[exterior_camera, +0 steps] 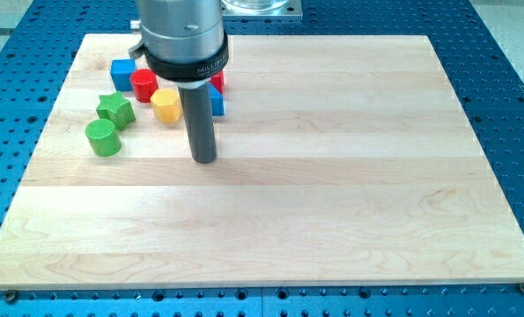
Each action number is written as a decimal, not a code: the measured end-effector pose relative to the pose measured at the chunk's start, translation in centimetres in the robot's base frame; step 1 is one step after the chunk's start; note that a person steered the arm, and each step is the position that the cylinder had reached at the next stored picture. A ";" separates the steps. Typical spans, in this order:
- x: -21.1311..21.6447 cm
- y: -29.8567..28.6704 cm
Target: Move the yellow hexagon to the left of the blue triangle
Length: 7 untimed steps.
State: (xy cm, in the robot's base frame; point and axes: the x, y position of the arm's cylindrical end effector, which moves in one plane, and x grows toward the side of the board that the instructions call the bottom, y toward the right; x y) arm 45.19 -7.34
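The yellow hexagon [166, 104] sits at the board's upper left. A blue block [217, 104], its shape mostly hidden by the rod, lies just to the rod's right, with a red block [217, 83] above it, also partly hidden. My tip [205, 159] rests on the board below and to the right of the yellow hexagon, apart from it. The rod's shaft stands between the yellow hexagon and the blue block.
A red cylinder-like block [143, 84] and a blue cube [122, 72] lie up-left of the hexagon. A green star-like block [116, 109] and a green cylinder [102, 137] lie to its left. The wooden board [332, 176] sits on a blue perforated table.
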 end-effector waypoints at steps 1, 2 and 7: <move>2.4 -0.6; -2.4 1.2; -2.7 -7.2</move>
State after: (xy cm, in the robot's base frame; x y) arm 42.46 -14.55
